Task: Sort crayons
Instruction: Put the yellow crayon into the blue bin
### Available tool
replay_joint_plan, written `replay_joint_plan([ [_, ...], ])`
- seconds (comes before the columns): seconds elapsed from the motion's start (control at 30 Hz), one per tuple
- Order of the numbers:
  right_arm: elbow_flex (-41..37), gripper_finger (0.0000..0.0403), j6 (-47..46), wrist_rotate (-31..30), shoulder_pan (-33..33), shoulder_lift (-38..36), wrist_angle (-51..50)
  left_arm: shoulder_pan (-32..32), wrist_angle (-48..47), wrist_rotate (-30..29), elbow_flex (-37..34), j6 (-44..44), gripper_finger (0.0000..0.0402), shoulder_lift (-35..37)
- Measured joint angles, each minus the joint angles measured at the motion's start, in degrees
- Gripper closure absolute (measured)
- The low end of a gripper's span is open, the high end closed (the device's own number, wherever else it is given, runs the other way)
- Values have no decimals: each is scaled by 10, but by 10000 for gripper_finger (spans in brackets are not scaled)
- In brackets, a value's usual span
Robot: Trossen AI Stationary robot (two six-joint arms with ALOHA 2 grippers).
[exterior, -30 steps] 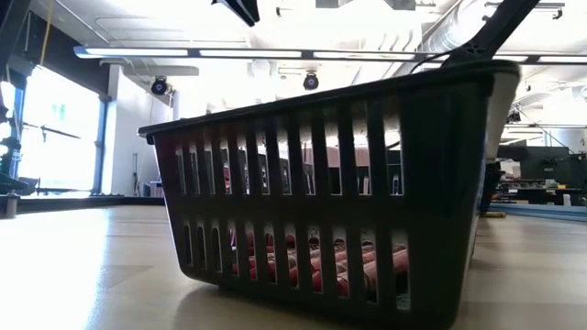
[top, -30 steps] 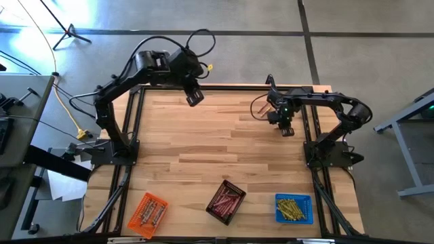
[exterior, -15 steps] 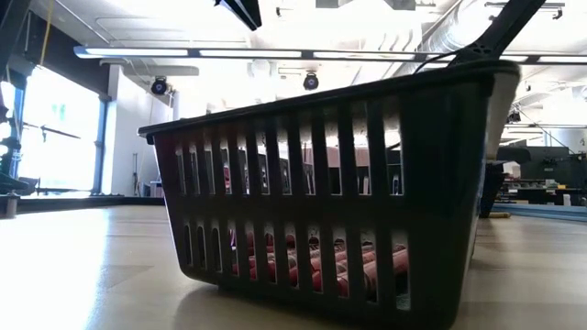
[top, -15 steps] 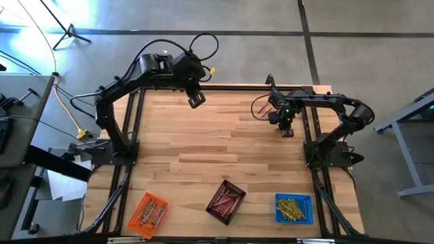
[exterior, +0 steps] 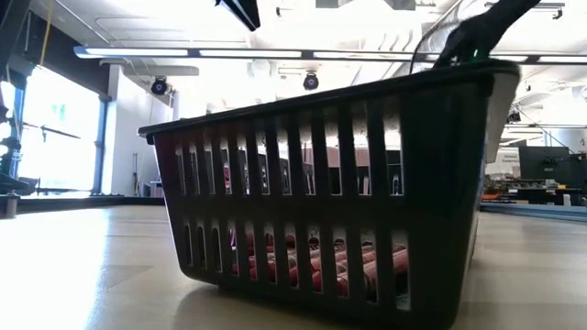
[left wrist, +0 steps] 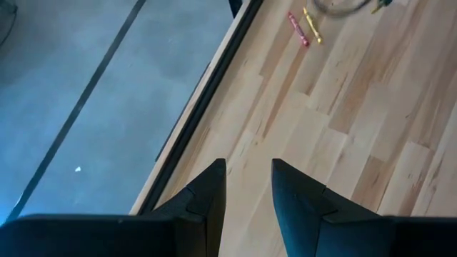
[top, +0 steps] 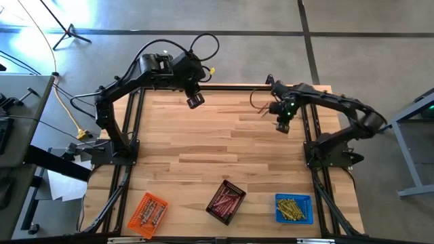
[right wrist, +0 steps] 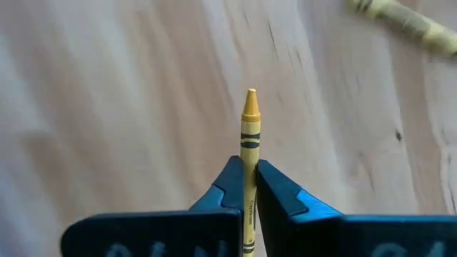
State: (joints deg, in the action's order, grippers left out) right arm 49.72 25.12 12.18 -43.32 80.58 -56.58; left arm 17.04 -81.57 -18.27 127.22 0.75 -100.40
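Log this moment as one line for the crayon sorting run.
right gripper: shut on yellow crayon, far right of table | left gripper: open, empty, left of table centre | blue tray: yellow crayons

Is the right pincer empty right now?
No, the right pincer is shut on a yellow crayon that sticks out past its tips.

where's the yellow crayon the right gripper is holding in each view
high view: not discernible, hidden at the right gripper, far right of the table.
low view: not in it.
left wrist view: not identifiable.
right wrist view: yellow crayon centre, upright between the fingers.
Shared landmark: the light wood table.
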Motion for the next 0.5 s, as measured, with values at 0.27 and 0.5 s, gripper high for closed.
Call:
replay_joint_plan([
  [0.27, 46, 400, -212, 97, 95, -153, -25, 0, -13, 0, 0, -35, 300, 0],
  [0.5, 25, 401, -500, 93, 344, -248, -27, 2, -12, 0, 0, -80, 300, 0],
])
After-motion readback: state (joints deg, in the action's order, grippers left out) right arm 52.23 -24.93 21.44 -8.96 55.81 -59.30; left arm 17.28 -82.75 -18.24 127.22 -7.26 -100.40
